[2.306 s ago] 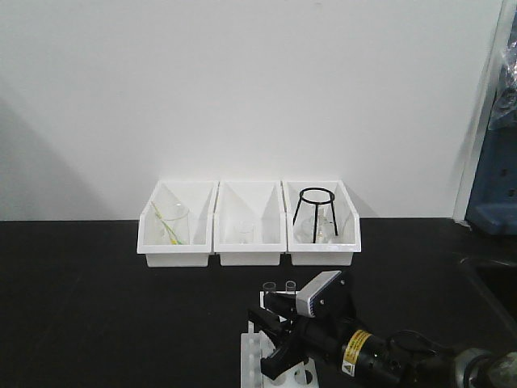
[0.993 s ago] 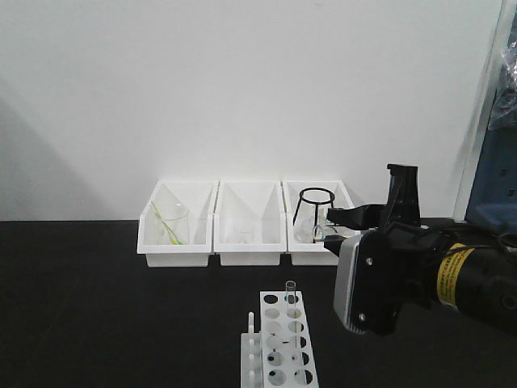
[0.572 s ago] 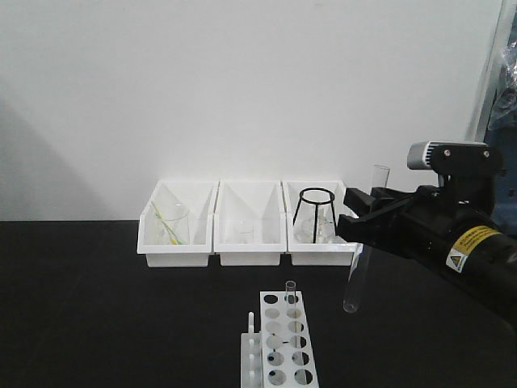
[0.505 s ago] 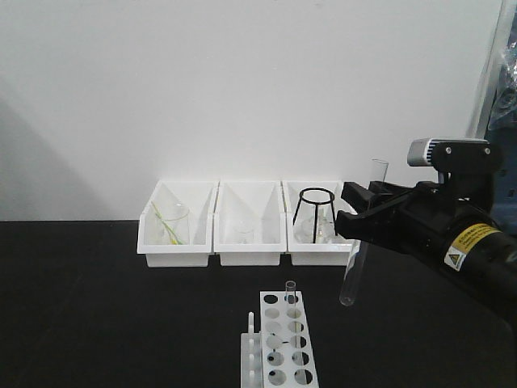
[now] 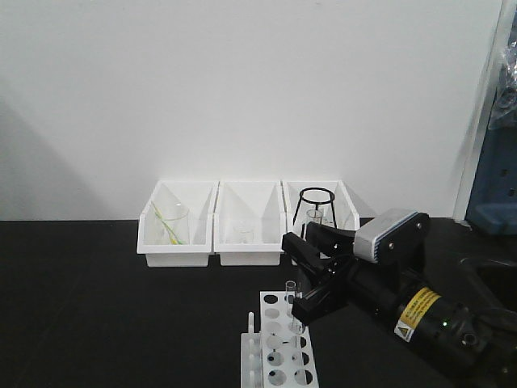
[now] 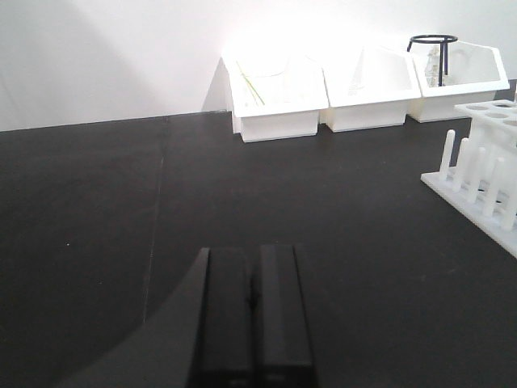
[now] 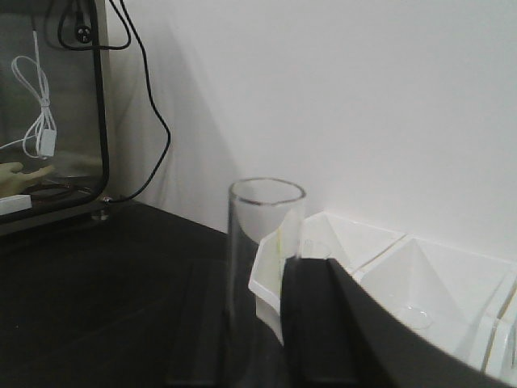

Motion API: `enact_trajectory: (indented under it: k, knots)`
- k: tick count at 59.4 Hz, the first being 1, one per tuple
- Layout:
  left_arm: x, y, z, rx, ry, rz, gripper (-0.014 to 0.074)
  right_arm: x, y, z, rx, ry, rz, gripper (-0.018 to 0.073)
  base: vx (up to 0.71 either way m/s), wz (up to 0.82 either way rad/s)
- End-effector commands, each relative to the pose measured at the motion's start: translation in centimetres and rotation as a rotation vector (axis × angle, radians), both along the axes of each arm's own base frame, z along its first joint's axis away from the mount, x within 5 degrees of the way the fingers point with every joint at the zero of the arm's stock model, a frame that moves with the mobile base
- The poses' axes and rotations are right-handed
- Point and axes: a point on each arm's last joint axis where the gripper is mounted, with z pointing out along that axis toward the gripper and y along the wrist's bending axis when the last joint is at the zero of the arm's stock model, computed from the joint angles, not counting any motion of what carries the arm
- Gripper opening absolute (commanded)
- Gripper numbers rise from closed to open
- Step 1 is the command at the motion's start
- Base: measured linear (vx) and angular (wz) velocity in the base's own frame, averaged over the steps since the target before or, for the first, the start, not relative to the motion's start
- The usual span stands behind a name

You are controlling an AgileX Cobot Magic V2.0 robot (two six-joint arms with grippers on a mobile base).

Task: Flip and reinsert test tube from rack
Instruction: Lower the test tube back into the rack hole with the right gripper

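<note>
While the right fingers pinch the test tube from both sides, the tube stands upright with its open rim on top. The fingers hang over the back rows of the rack, well above its top plate. The front view does not show whether the lower end of the tube has entered a hole in the rack, because the fingers cover it.

A second tube stands upright in a hole in the back row of the rack, just left of the right fingers. The rack stands on the black desk. Its upright pegs run along its left side.

Three white bins sit in a row behind the rack, against the wall:
- The left bin holds a clear beaker with a yellow-green stick inside.
- The middle bin, straight behind the rack, holds small clear glassware that is too faint to name.
- The right bin, behind the rack and to its right, holds a black wire stand over clear glassware.

The left fingers are pressed together with nothing between them. They hover over bare desk well to the left of the rack.
</note>
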Motion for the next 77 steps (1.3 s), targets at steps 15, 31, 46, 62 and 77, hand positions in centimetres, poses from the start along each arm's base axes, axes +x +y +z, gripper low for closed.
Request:
enact_trajectory:
  k: [15,31,46,62,77]
  knots:
    - [0.0,-0.1,0.9,-0.022,-0.090,-0.014,-0.0006,0.7,0.7,0.0,0.115,-0.137,0.074,-0.0011,0.00,0.00]
    - [0.0,-0.1,0.9,-0.022,-0.090,-0.014,-0.0006,1.6,1.1,-1.4,0.140,-0.137,0.092,-0.0011,0.00,0.00]
    - [0.0,-0.1,0.9,-0.022,-0.090,-0.014,-0.0006,2.5,1.6,-1.3,0.076,-0.125,0.101,-0.0011,0.00,0.00]
    - [0.0,-0.1,0.9,-0.022,-0.090,-0.014,-0.0006,2.9,2.1,-3.7,0.020,-0.071,0.135,-0.0011,0.00,0.00]
    - [0.0,-0.1,0.9,-0.022,-0.090,-0.014,-0.0006,3.6,2.4,-6.7,0.013,-0.006,0.142,-0.0011,0.00,0.00]
